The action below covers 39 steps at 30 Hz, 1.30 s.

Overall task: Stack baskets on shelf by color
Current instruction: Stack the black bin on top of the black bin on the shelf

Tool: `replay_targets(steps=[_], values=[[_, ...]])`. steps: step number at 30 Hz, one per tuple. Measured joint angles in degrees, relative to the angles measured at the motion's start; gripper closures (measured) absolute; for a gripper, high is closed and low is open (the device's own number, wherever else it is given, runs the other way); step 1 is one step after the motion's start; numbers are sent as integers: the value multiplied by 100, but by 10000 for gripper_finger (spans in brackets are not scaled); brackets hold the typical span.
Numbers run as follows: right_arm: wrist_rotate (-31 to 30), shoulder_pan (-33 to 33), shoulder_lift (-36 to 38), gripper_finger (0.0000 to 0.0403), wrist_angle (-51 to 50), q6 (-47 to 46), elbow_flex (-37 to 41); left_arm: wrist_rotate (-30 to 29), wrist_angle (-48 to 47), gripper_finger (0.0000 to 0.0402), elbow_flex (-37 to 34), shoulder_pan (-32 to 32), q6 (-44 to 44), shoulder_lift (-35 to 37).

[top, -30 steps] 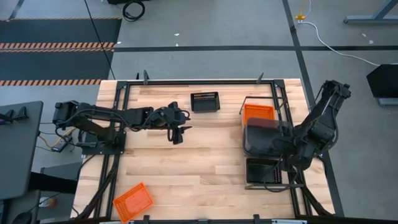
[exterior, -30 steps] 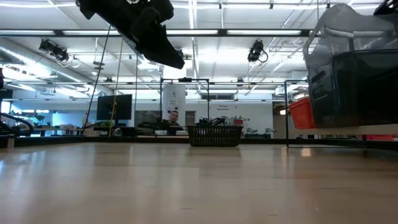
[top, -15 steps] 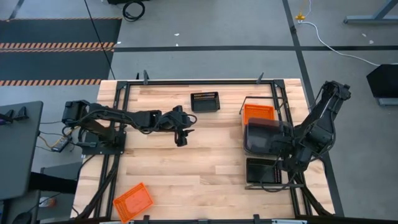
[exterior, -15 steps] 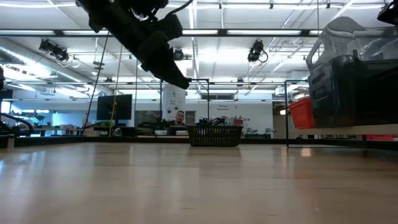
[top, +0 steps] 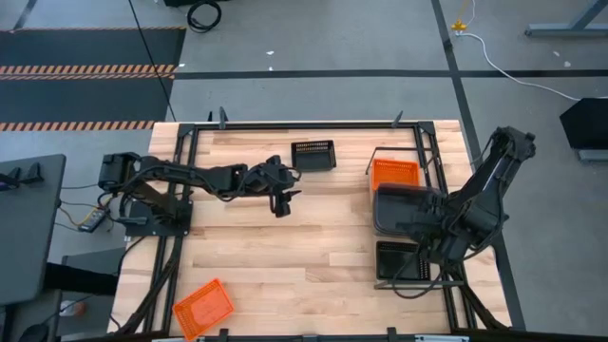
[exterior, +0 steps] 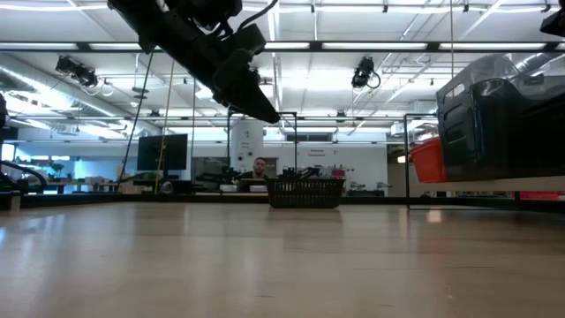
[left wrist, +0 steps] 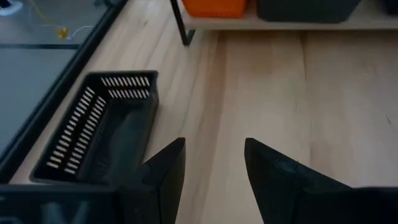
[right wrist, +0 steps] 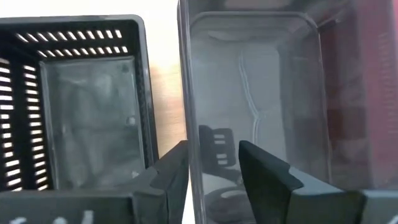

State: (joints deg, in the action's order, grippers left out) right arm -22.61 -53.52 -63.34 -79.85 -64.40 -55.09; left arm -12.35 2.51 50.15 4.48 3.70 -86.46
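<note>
Our right gripper (right wrist: 211,163) stands spread astride the grey basket's (top: 404,209) near wall on the shelf (top: 432,180). Lifting carelessly could drag that basket askew. Our left gripper (left wrist: 214,163), spread and empty, hovers beside the lone black basket (left wrist: 99,127); a skewed descent would shove it.

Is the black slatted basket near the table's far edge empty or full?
Empty: the left wrist view shows the black slatted basket with a bare floor inside.
</note>
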Motion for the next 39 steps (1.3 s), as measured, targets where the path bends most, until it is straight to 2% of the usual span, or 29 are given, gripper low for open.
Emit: replay_targets(steps=[5,10,14,20,24,34,37,39], values=[[-85,8,-153,250,-7,76,0,35,411,230,0,233,25,-158],[-78,11,-130,251,4,-2,-21,468,973,230,57,566,299,-510],[-31,17,-91,252,-7,-47,-368,471,811,230,345,833,346,-887],[-208,19,-88,250,146,139,-996,469,-161,227,1056,1026,644,-1430],[-245,55,-100,250,335,146,-1106,476,-573,211,1360,1115,890,-1807],[-235,79,-344,249,1217,157,-1027,254,-565,183,1440,1531,1320,-2324],[-191,79,-469,249,1312,155,-1027,345,-601,186,1440,1575,1353,-2341],[-176,79,-542,249,1319,157,-1025,386,-631,201,1440,1559,1389,-2341]])
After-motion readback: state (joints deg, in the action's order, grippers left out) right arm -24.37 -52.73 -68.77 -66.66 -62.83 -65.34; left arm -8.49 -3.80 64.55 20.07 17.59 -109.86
